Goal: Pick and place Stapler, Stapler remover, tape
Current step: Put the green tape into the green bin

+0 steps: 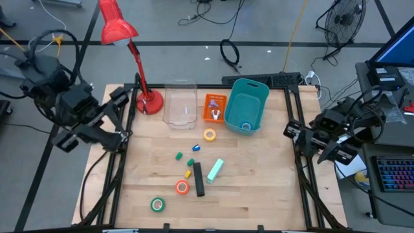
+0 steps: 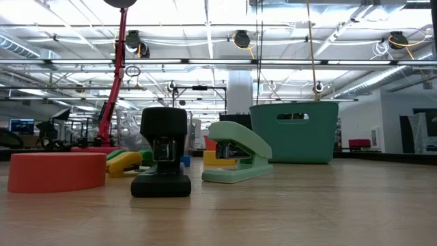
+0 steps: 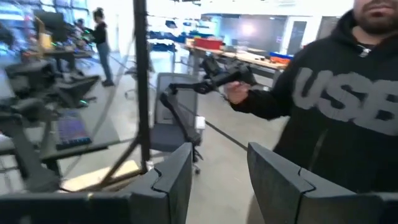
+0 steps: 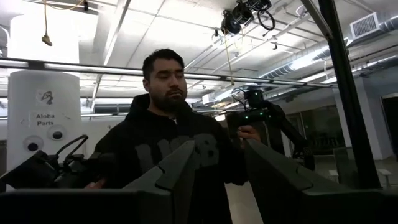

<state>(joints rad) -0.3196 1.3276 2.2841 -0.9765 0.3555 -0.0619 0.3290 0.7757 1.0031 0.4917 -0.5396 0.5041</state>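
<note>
Your left gripper (image 3: 217, 180) and right gripper (image 4: 217, 177) both wait with jaws apart, empty, well away from the black stapler (image 1: 198, 179) and orange tape ring (image 1: 182, 188) mid-table.

The floor (image 1: 272, 26) around the table was grey concrete, with black cables (image 1: 229, 52) trailing across it and a standing fan (image 1: 341, 22) at the far right. Overhead ran white ducts and pipes (image 2: 218, 63) under bright strip lights. A white pillar (image 4: 42, 115) stood behind a person in a dark hoodie (image 3: 336, 106). An office chair (image 3: 177, 121) sat farther off.
</note>
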